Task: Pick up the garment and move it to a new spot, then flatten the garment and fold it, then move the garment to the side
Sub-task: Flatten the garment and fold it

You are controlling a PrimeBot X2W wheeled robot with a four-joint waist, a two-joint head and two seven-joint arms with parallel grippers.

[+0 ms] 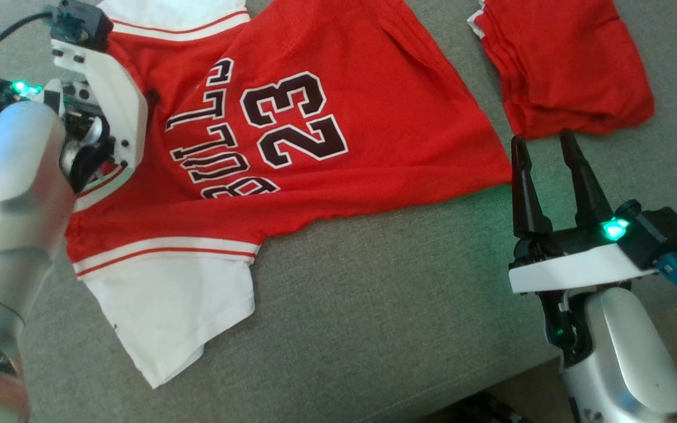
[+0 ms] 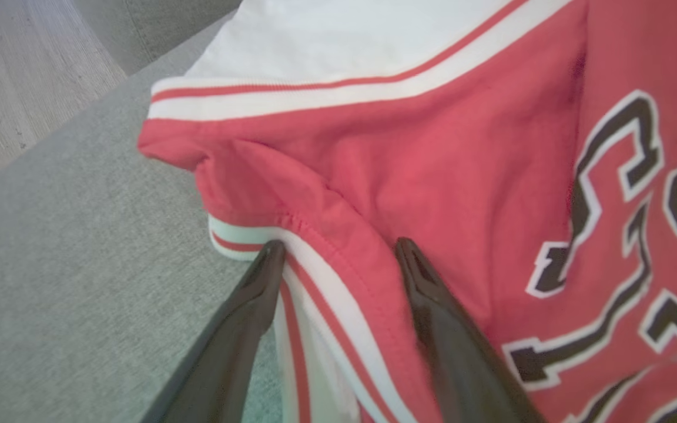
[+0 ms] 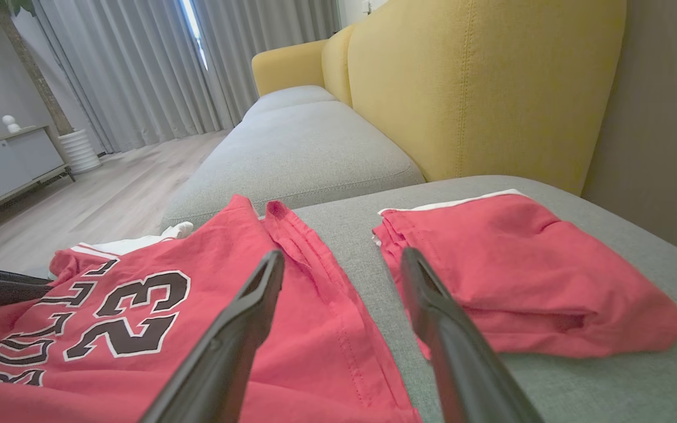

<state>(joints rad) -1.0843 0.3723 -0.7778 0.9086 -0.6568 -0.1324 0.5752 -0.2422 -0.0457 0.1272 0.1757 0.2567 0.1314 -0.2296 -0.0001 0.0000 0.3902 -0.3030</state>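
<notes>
1. The red jersey (image 1: 385,117), numbered 23 and with white sleeves, lay spread out on the grey sofa seat (image 1: 385,305). Its collar end was toward our left and its hem toward our right.
2. Our left pincer (image 2: 339,245) stood spread wide at the collar end of the jersey, with its 2 dark fingers (image 2: 238,329) pointing down at the cloth.
3. In the left wrist view, a raised ridge of red cloth edged with white-and-red trim ran up between those 2 fingers. 1 tip sat at the striped trim by the cloth's edge and the other over the plain red fabric.
4. The left pincer had not pinched the ridge, as its jaws stood well apart on either side. We could not tell whether the tips pressed on the cloth or sat just above it.
5. Our right pincer (image 1: 543,140) was spread just as wide and held nothing. It hung over the seat just beside the jersey's hem corner, touching no cloth that we could see.
6. Its fingers pointed toward a folded red piece (image 1: 567,64), which lay on the same seat near the yellow backrest (image 3: 479,88). A strip of grey seat separated that piece from the jersey.
</notes>
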